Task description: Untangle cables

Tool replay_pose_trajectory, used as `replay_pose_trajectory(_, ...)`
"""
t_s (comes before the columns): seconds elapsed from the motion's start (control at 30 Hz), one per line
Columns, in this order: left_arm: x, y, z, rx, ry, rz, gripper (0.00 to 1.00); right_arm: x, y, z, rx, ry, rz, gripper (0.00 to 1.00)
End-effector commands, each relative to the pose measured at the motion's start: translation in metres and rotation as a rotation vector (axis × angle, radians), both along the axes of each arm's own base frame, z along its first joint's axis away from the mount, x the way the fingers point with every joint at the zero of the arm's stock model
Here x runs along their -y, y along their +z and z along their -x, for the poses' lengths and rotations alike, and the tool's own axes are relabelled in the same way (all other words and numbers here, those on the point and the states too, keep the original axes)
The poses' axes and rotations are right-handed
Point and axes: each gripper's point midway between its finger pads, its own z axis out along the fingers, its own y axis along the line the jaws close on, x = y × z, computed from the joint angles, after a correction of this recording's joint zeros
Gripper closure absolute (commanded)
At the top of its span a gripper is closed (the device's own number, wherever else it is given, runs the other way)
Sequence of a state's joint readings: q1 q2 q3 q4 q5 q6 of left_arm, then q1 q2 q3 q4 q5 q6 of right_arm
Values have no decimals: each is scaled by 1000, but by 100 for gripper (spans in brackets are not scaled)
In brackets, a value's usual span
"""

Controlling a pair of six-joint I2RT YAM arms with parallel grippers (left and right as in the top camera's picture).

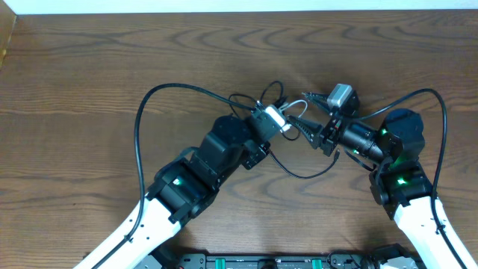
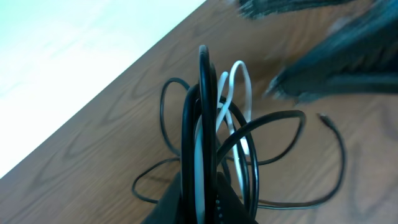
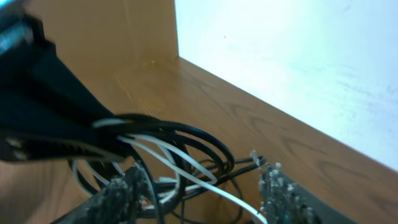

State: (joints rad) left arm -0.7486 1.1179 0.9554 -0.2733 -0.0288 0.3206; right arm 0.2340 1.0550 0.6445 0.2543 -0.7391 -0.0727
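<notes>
Bunched black and white cables (image 2: 208, 124) loop up from your left fingers (image 2: 171, 208), which pinch them tight over the middle of the tabletop (image 1: 89, 67). Your right fingers (image 3: 283, 190) stand apart astride the strands, gripping nothing. By the look of it no cord is separated yet, so the whole knot is left to tease out.

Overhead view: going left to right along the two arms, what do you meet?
Left arm → left tool → cables bunched between the tools → right tool → right arm.
</notes>
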Motion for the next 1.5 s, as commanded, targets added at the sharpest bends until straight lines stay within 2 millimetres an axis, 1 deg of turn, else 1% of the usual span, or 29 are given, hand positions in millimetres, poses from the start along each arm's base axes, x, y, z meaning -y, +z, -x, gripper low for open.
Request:
replay_pose_trajectory(0.0, 6, 20, 13, 19, -117, 55, 93, -2, 4, 7, 105, 50, 62, 40)
replay_pose_trajectory(0.13, 11, 22, 26, -13, -250, 93, 92, -5, 3, 12, 100, 87, 55, 40)
replay_pose_trajectory(0.33, 12, 26, 40, -83, -391, 180, 92, -7, 5, 16, 104, 111, 50, 40)
replay_pose_trajectory(0.4, 8, 25, 38, -90, -391, 185, 92, -11, 7, 23, 112, 157, 39, 40)
replay_pose_trajectory(0.47, 4, 24, 37, -103, -386, 189, 92, -16, 11, 34, 125, 232, 22, 39)
replay_pose_trajectory(0.63, 11, 25, 55, -88, -524, 187, 92, -21, 14, 48, 131, 318, 4, 38)
replay_pose_trajectory(0.67, 11, 24, 56, -85, -534, 180, 93, -22, 14, 52, 133, 340, -1, 38)
replay_pose_trajectory(0.77, 11, 20, 58, -89, -544, 163, 93, -25, 16, 62, 135, 397, -13, 34)
replay_pose_trajectory(0.8, 11, 19, 59, -92, -547, 163, 93, -25, 16, 63, 129, 403, -16, 32)
replay_pose_trajectory(0.87, 12, 19, 60, -93, -562, 168, 92, -26, 15, 63, 109, 403, -21, 33)
replay_pose_trajectory(0.93, 13, 22, 60, -81, -569, 172, 93, -26, 12, 64, 89, 406, -20, 40)
replay_pose_trajectory(0.97, 14, 25, 58, -62, -571, 177, 93, -25, 9, 64, 67, 406, -20, 45)
replay_pose_trajectory(1.13, 16, 31, 55, -31, -574, 184, 92, -25, 3, 66, 23, 406, -18, 53)
replay_pose_trajectory(1.23, 17, 34, 54, -12, -575, 189, 93, -25, 1, 66, 11, 406, -18, 61)
replay_pose_trajectory(1.3, 17, 36, 53, -3, -576, 191, 92, -25, 1, 66, 10, 405, -18, 72)
replay_pose_trajectory(1.37, 17, 37, 53, 0, -576, 191, 92, -25, 1, 66, 11, 405, -18, 86)
replay_pose_trajectory(1.4, 17, 37, 52, 1, -575, 191, 92, -25, 1, 66, 11, 404, -18, 95)
replay_pose_trajectory(1.43, 17, 36, 52, 1, -570, 189, 85, -25, 0, 64, 11, 396, -16, 99)
replay_pose_trajectory(1.47, 17, 36, 52, 0, -569, 189, 77, -25, 0, 63, 11, 389, -14, 99)
